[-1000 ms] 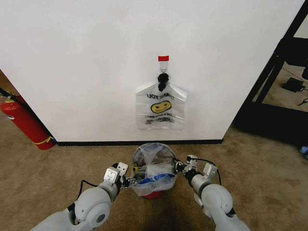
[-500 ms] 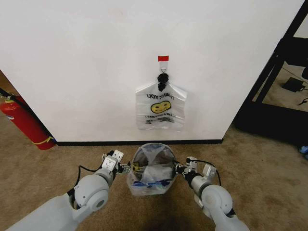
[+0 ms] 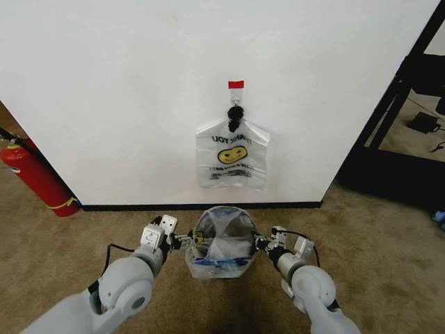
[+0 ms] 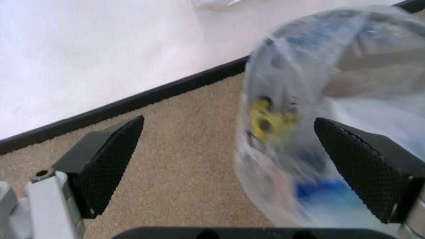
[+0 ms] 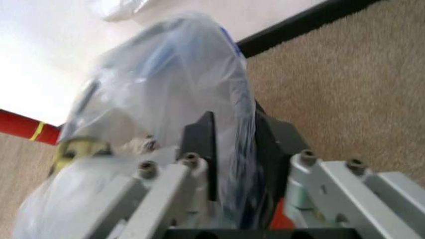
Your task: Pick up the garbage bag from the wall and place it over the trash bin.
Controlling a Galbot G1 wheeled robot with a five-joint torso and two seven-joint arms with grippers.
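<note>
Bag going over the bin!
Right gripper fingers start to open around the garbage bag; left gripper gapes wide, must regrip over trash bin.

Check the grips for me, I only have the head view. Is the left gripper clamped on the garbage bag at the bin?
Observer: No. The left wrist view shows the left gripper with its jaws wide open. The garbage bag sits in the gap, close by one finger and unclamped.
Operator: Right side?
Observer: The right gripper has its jaws starting to open, the bag's film still between the two black fingers.
Operator: Bin under it?
Observer: A bit of red, likely the base of the trash bin, shows through the film beside the right jaws.
</note>
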